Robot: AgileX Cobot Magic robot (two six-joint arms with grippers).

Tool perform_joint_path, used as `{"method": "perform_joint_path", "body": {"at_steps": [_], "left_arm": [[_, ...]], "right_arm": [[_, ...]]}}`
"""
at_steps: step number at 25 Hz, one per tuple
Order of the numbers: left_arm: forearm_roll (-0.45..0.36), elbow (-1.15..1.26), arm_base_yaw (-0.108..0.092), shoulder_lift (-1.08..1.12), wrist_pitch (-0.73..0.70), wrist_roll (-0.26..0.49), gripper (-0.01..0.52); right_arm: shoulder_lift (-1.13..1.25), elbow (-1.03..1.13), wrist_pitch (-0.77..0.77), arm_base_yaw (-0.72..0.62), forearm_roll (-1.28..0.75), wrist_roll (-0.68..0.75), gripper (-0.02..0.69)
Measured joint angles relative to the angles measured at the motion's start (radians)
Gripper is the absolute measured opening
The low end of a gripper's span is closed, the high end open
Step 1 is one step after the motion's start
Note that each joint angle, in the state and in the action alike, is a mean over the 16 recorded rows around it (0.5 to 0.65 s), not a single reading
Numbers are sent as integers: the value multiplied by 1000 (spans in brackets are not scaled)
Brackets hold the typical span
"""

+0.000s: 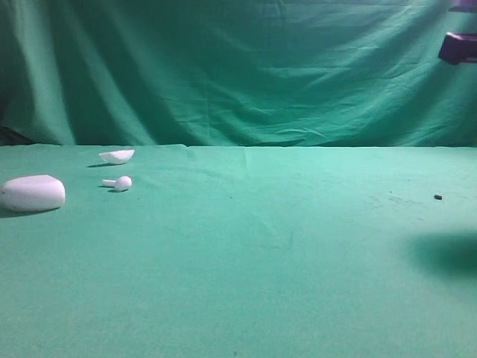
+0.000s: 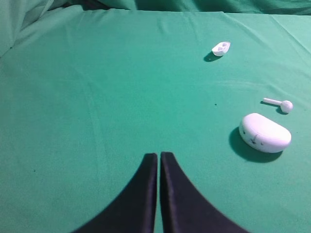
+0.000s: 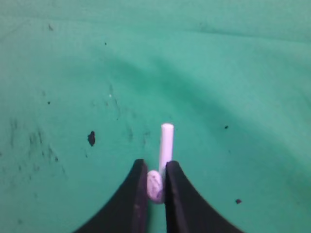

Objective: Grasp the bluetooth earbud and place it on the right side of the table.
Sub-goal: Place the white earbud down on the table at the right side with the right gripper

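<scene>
A: Where's the bluetooth earbud (image 3: 162,160)?

B: Clamped in the right pincer (image 3: 155,187) above the green surface (image 1: 246,246); its head is half hidden.

A: And the left pincer (image 2: 158,162)?

B: Clenched, holding nothing. One case (image 2: 265,132), one twin earbud (image 2: 280,104), one small white piece (image 2: 221,48) I can't identify.

Right gripper (image 3: 155,180): black curved fingers (image 3: 133,194) pinched on the head of the earbud (image 3: 165,145), stem poking out toward 12 o'clock past the tips in the right wrist view, held above the table (image 3: 233,73). In the high view, only a dark part of the right arm (image 1: 458,46) visible at 2 o'clock, high up. Left gripper (image 2: 159,158): black fingers pressed together, tips pointing to 12 o'clock, nothing between them, low over the cloth.
</scene>
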Motion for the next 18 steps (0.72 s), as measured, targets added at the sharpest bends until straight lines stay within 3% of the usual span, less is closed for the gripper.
{"method": "perform_joint_path", "body": {"at_steps": [10, 18], "left_arm": [[0, 0, 0, 0, 0, 0, 0], [0, 0, 0, 0, 0, 0, 0]], "right_arm": [[85, 42, -147, 0, -10, -13, 90], [129, 42, -203, 0, -23, -22, 150]]}}
